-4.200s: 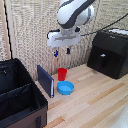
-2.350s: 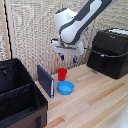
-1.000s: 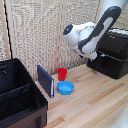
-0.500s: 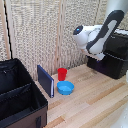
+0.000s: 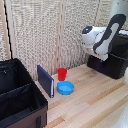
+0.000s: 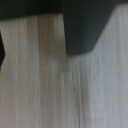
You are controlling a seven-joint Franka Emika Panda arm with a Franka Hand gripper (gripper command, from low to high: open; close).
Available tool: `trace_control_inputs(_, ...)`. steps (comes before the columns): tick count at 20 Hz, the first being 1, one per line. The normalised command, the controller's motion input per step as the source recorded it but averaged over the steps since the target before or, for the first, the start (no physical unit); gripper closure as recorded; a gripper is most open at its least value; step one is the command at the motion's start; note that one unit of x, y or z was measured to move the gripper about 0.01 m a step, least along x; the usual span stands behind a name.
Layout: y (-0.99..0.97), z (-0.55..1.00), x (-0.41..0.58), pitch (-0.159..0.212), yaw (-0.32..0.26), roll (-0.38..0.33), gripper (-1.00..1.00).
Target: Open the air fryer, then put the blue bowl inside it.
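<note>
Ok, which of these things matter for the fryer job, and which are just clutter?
Job:
air fryer
blue bowl
arm, with its end effector

Clutter:
red cup
blue panel
black case

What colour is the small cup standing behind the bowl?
The cup is red; the exterior view shows it best, just behind the blue bowl.

My white-and-black arm is over at the exterior view's right, in front of the glossy black boxy air fryer. Claw open. Small round bright-blue plastic bowl on the light wood table, just beside the small red cup and flat dark-blue upright panel. Big black fabric case at left.
</note>
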Motion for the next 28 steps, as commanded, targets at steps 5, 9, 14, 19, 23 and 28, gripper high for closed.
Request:
trace_control_inputs(5, -0.68, 0.0, -0.174, 0.034, 0.115, -0.007, -1.0)
trace_control_inputs(9, -0.3, 0.0, 0.143, 0.087, 0.074, 0.003, 1.0)
trace_control_inputs(14, 0.0, 0.0, 0.03, 0.003, 0.0, 0.0, 1.0)
trace_control_inputs(19, 0.01, 0.23, 0.003, 0.114, -0.026, 0.052, 1.0)
trace_control_inputs(23, 0.0, 0.38, 0.103, 0.249, -0.058, 0.13, 1.0)
trace_control_inputs(28, 0.17, 0.1, 0.059, 0.253, -0.082, 0.281, 1.0)
